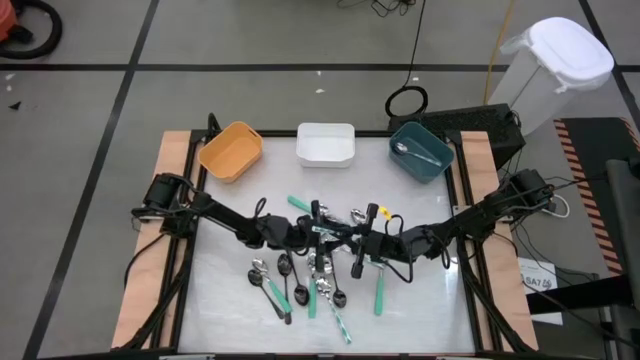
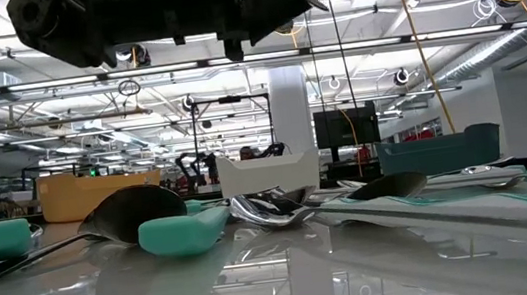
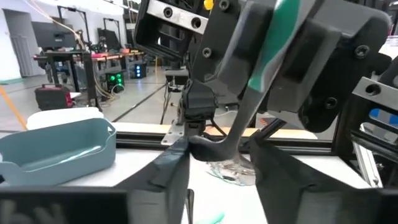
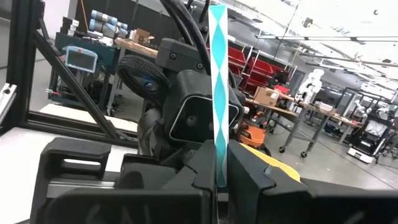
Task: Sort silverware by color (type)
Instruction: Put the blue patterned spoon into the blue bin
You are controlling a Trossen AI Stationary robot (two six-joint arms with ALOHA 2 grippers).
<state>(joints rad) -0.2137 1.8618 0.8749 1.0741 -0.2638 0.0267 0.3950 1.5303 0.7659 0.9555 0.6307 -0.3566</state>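
My right gripper (image 4: 217, 180) hovers over the table's middle (image 1: 362, 240), shut on a spoon with a mint-green striped handle (image 4: 217, 93). The spoon's shiny bowl (image 3: 214, 149) hangs between the fingers of my left gripper (image 3: 221, 168), which faces the right gripper (image 1: 322, 232) with a gap still showing beside the bowl. Several more spoons (image 1: 300, 280) with black, green and silver handles lie flat on the table beneath both grippers. One silver spoon (image 1: 415, 152) lies in the teal bin (image 1: 432, 168). My right gripper pinches the spoon's green handle (image 4: 219, 168) between its two fingers, coming about level from the table's right, with the fingers across the handle. The spoon stands roughly upright, bowl down, clear of the table. My left gripper has the bowl between its fingers; whether they touch it I cannot tell.
Along the far edge stand an orange bin (image 1: 232, 150), a white bin (image 1: 325, 145) and the teal bin. In the low view, a green handle (image 2: 183, 233) and spoon bowls (image 2: 271, 207) lie close before the camera. A white lidded container (image 1: 560, 60) stands off the table's far right.
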